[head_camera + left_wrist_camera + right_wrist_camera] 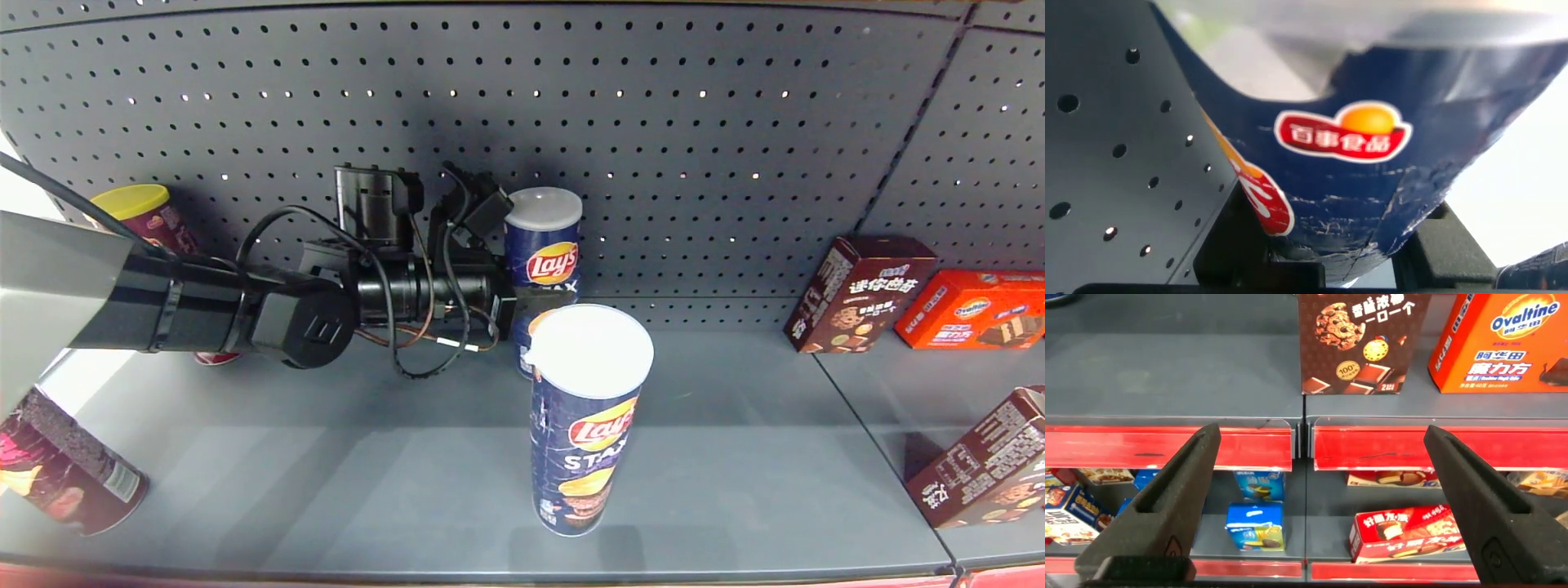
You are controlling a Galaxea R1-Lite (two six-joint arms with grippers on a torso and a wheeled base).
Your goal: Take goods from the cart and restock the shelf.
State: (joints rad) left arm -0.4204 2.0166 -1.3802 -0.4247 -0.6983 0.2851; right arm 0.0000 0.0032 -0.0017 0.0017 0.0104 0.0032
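Left claw [532, 309]: closed on the rear blue can [544, 249], gripping its side at about mid-height. In the left wrist view the dark fingers [1447, 245] sit against either side of the can's wall.

Rear blue can: tall tube with a dark blue wrap, a red-and-yellow logo and a pale translucent lid. It is upright at the back edge of the shelf [735, 457], just beside the pegboard [653, 106], about midway along. Its base is hidden behind the front blue can [584, 441], so I cannot tell whether it rests on the shelf.

Front blue can: same wrap, white lid, upright. It stands toward the front edge, straight ahead of the gripped one and apart from the claw.

Left arm: enters from the shelf's left end and is stretched nearly level along the back. Wrist cables loop beneath it, and the claw points toward the right end.

Right claw [1321, 434]: open, with both fingers [1167, 506] spread wide and nothing between them. It faces the red rails [1167, 445] on the shelf front.

Other stock:
- A maroon can with yellow lid [143, 216] sits at the back left corner, partly behind the arm.
- A second maroon can [65, 474] is tilted at the front left corner.
- A brown box [857, 290] and an orange box [971, 310] stand at the back toward the right end.
- Another brown box [988, 457] leans near the front right.
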